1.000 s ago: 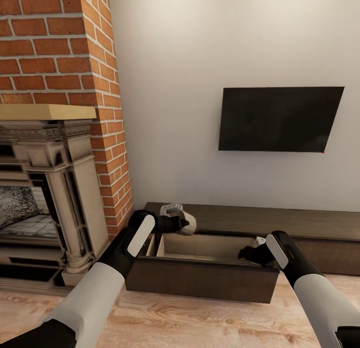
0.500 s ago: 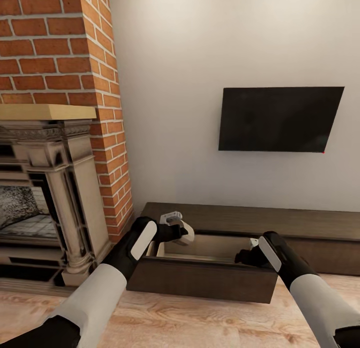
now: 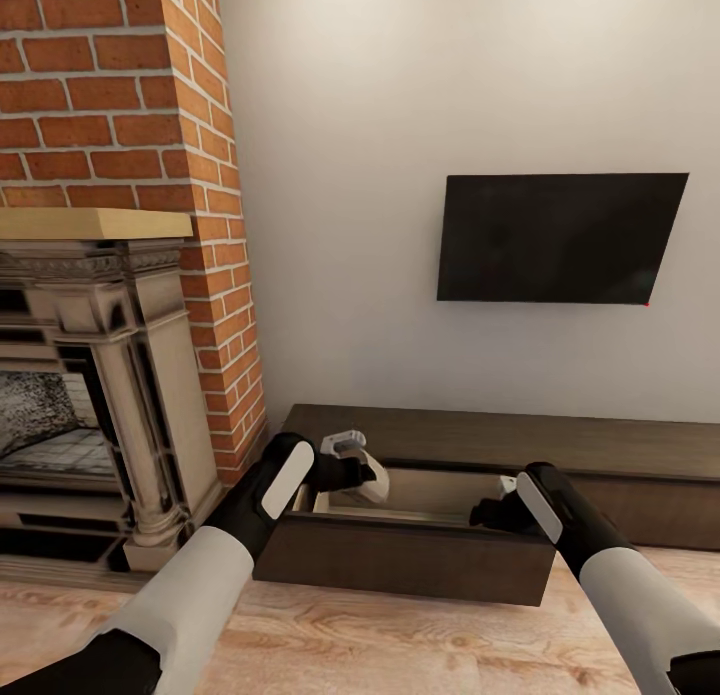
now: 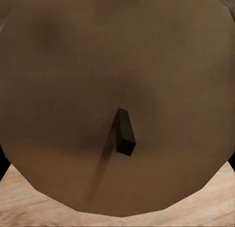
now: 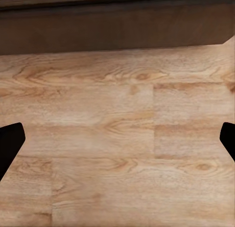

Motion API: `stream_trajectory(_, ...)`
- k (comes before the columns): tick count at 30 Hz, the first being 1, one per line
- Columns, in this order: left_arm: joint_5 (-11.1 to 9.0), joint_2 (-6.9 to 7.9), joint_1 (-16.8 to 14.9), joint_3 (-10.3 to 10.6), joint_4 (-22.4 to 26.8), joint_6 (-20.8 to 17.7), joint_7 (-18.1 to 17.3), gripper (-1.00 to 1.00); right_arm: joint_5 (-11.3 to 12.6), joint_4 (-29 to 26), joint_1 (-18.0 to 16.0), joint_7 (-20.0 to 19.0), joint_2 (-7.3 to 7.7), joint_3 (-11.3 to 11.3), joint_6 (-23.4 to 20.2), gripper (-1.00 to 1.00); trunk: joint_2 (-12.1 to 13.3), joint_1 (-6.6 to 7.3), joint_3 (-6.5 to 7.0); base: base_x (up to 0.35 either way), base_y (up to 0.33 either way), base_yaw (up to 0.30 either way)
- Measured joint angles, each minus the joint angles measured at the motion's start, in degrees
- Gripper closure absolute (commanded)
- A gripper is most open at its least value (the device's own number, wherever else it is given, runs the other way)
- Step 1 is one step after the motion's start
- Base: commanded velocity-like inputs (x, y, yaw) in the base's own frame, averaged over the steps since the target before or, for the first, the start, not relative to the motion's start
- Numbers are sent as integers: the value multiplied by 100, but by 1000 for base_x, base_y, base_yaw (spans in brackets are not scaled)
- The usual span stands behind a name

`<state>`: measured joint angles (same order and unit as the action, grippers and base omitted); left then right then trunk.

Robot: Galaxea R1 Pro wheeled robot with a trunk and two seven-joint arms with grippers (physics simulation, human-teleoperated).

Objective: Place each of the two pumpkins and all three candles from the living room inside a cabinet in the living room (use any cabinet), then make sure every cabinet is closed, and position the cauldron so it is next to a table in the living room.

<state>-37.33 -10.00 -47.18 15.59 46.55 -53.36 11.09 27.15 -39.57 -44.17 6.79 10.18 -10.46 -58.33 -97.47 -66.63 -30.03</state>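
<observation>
One candle (image 4: pixel 117 104) gripped by left claw (image 3: pixel 352 465) over open cabinet (image 3: pixel 400 550) drawer, right claw (image 5: pixel 117 139) spread open.

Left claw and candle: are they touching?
Yes. The left wrist view shows the candle very close, with slivers of the black fingers at both sides of it; the head view hides the left claw tips.
</observation>
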Motion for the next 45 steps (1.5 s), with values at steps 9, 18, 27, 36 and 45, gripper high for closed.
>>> stream_trajectory(9,-16,0,-25,-3,-1095,-264,17,100,2,-202,0,3,-13,-106,-15,-100,0,0,0,0,0,0)
stream_trajectory(18,-41,0,-1047,-22,-1970,-379,0,100,-6,-210,0,3,-15,-177,-7,-100,0,0,2,0,0,0)
stream_trajectory(27,-63,0,-1903,-35,-2394,-402,-38,100,0,-225,1,-3,-8,-155,-15,-100,0,0,2,0,0,0)
stream_trajectory(36,-70,0,-2077,-37,-2692,-423,-76,100,-11,-896,23,7,-10,-161,-153,-100,0,0,0,0,0,0)
stream_trajectory(45,-77,0,-2078,-27,-3379,-415,-124,100,-7,16,-65,630,-56,-117,-154,-100,0,0,0,0,0,0)
